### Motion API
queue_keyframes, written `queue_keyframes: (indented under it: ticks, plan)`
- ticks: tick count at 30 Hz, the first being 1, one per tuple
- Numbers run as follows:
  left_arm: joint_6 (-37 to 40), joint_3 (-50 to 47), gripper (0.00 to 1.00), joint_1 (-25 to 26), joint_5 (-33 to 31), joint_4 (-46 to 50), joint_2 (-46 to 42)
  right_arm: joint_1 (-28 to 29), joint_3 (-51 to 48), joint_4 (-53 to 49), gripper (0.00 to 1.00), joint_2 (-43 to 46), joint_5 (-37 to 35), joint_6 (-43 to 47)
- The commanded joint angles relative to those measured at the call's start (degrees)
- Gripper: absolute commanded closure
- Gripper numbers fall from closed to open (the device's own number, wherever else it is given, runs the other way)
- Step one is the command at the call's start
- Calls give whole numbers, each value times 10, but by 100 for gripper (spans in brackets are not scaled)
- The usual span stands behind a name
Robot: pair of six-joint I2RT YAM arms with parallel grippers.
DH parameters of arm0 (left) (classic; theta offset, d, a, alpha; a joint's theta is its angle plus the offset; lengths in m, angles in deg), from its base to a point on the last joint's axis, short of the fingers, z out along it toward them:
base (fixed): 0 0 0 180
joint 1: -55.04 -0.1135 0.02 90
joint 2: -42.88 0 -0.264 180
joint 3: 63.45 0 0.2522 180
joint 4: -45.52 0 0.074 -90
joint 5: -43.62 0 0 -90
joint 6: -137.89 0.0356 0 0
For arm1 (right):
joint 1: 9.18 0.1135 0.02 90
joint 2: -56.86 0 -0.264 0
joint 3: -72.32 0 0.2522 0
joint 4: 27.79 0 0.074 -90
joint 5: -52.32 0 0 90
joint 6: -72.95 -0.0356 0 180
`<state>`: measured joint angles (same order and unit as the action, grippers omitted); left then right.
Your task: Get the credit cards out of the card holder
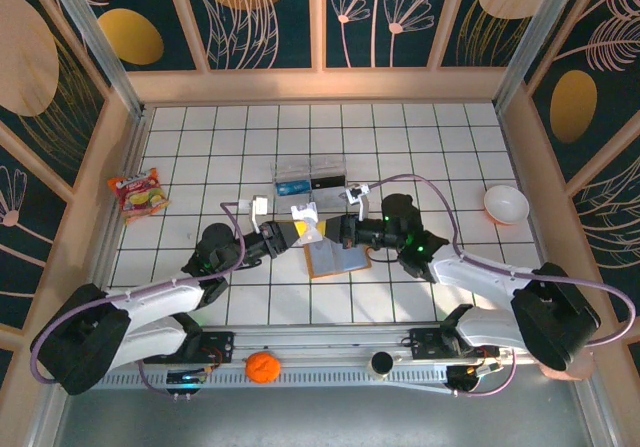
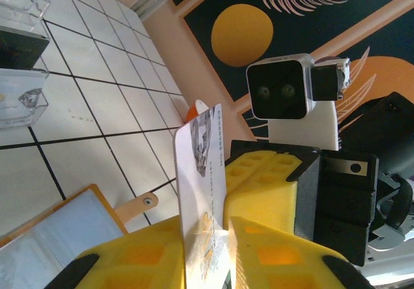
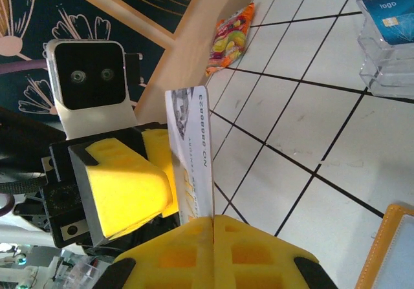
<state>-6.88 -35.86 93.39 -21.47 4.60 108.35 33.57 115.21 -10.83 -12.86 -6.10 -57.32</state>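
R gripper (image 3: 213,227) pinches card (image 3: 191,147) upright near wallet (image 1: 340,259); L gripper (image 2: 204,237) (pads still apart around same card) is closing, prob. for handover.

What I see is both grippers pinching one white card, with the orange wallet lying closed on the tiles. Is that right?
Not quite. The wallet lies open, not closed, its grey-blue inside facing up, as the top external view shows. And only the right gripper pinches the one white card; the left gripper is still closing around it.
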Motion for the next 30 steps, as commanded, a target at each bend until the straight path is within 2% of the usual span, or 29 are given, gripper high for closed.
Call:
queue_keyframes:
  ticks: [1, 3, 4, 7, 10, 15, 17, 22, 26, 27, 30]
  plan:
    - [-1, 13, 90, 1, 19, -34, 2, 3, 12, 12, 100, -13, -4, -9]
    - [11, 23, 100, 1, 16, -3, -6, 0, 18, -15, 100, -9, -18, -2]
    - [25, 35, 100, 1, 13, 29, -11, -2, 24, -38, 100, -5, -30, 5]
    - [80, 78, 100, 1, 12, 138, -25, -17, 29, -125, 92, 21, -85, 30]
    - [150, 132, 100, 1, 6, 264, -24, -42, 17, -195, 92, 72, -150, 47]
    - [247, 229, 100, 2, 25, 380, 17, -72, -5, -277, 92, 159, -228, 64]
    - [314, 297, 100, 5, 37, 450, 56, -81, -11, -302, 93, 186, -244, 64]
    - [538, 467, 100, 33, 1, 640, 150, -110, -32, -329, 93, 228, -237, 56]
    - [699, 586, 100, 37, -27, 776, 237, -111, -49, -330, 94, 247, -218, 48]
    - [727, 618, 100, 37, -37, 810, 260, -128, -51, -332, 94, 248, -217, 47]
    - [803, 732, 100, 38, -73, 916, 340, -132, -56, -332, 94, 247, -214, 47]
